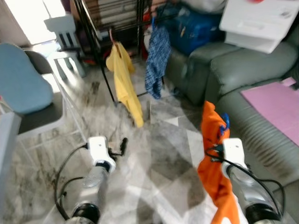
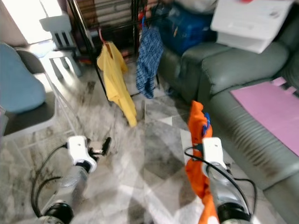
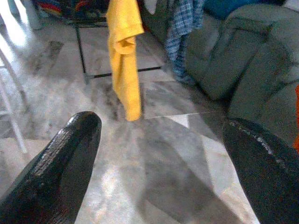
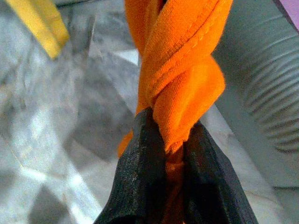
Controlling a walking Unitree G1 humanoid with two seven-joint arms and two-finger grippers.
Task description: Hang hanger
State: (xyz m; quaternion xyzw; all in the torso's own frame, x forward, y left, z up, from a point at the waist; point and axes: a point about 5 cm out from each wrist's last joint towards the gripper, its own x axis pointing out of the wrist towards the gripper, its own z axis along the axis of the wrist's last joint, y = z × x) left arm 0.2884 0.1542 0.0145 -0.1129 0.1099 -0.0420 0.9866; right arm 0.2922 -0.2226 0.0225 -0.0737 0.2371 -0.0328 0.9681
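An orange garment [image 1: 212,165] on a hanger with a blue hook [image 1: 225,123] hangs from my right gripper [image 4: 170,135], which is shut on the twisted cloth near its top. It is held low over the floor, beside the sofa front. My left gripper [image 1: 122,145] is open with nothing between its fingers [image 3: 70,154], low over the marble floor and pointing toward the rack. The black clothes rack [image 1: 96,42] stands ahead. A yellow shirt [image 1: 124,81] and a blue plaid shirt [image 1: 157,56] hang from it.
A grey-green sofa [image 1: 233,70] runs along the right, carrying a pink mat [image 1: 275,105], a white box [image 1: 261,21] and a blue bag [image 1: 196,28]. A blue-padded chair [image 1: 23,81] is at the left, a small white chair [image 1: 65,32] behind it. Marble floor [image 1: 163,154] lies between.
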